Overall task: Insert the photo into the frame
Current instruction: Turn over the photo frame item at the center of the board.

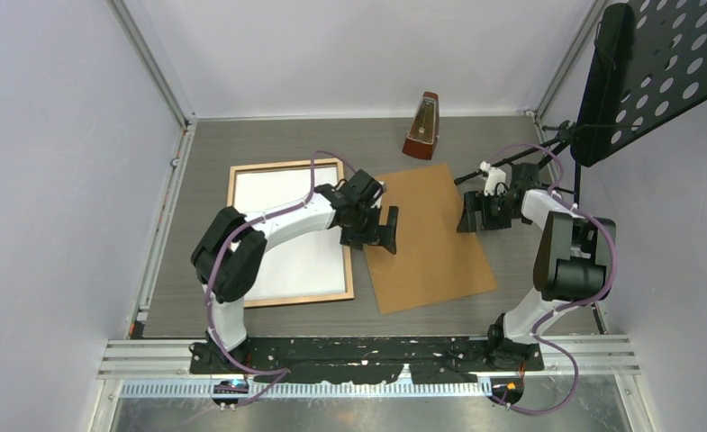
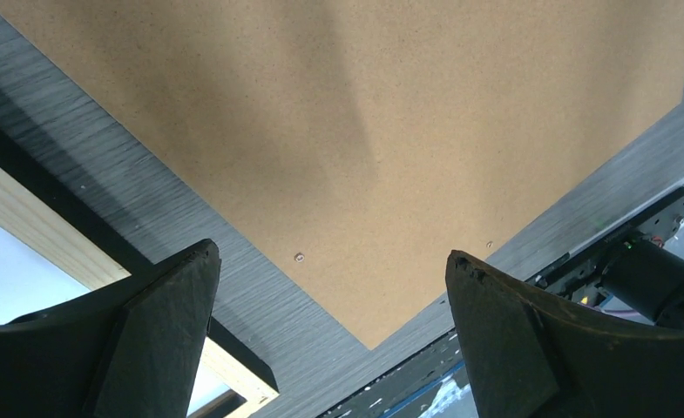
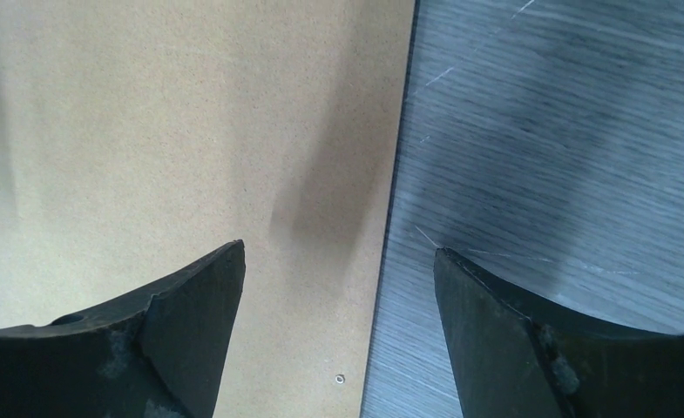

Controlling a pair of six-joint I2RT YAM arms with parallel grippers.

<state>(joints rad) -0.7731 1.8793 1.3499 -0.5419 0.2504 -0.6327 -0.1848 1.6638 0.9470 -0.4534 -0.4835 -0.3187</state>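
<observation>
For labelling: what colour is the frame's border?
Light wood tone; the frame shows best from the top external view.

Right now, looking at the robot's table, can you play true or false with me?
1. Both grippers are open and hold nothing. True: the left gripper and the right gripper are both open and empty.
2. The brown board lies on top of the frame. False: it lies flat on the table beside the frame, with a strip of table between them.
3. A metronome stands at the back of the table. True.
4. You can see a beach picture inside the frame. False: only plain white shows inside it.
5. The right gripper hangs over the frame. False: it hangs over the right edge of the brown board.
</observation>
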